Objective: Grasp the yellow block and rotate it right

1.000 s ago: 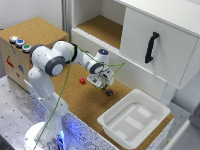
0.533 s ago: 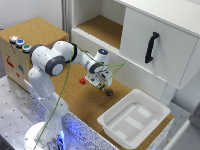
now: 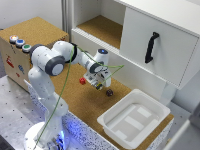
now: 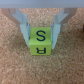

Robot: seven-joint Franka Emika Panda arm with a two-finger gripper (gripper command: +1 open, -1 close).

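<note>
In the wrist view the small bright yellow cube-like block point(image 4: 40, 41), marked with a dark letter S, sits on the brown cork worktop point(image 4: 12, 65) squarely between the two pale fingers of the tool point(image 4: 41, 34). The fingers stand just either side of it, narrowly parted; whether they already press its faces I cannot tell. The block is roughly cubic, so no long axis matters: it lies centred in the gap, directly under the wrist, well placed for closing and then turning right

Soft, even indoor light, faint shadows, both views slightly blurred, wrist view softest toward its edges.
</note>
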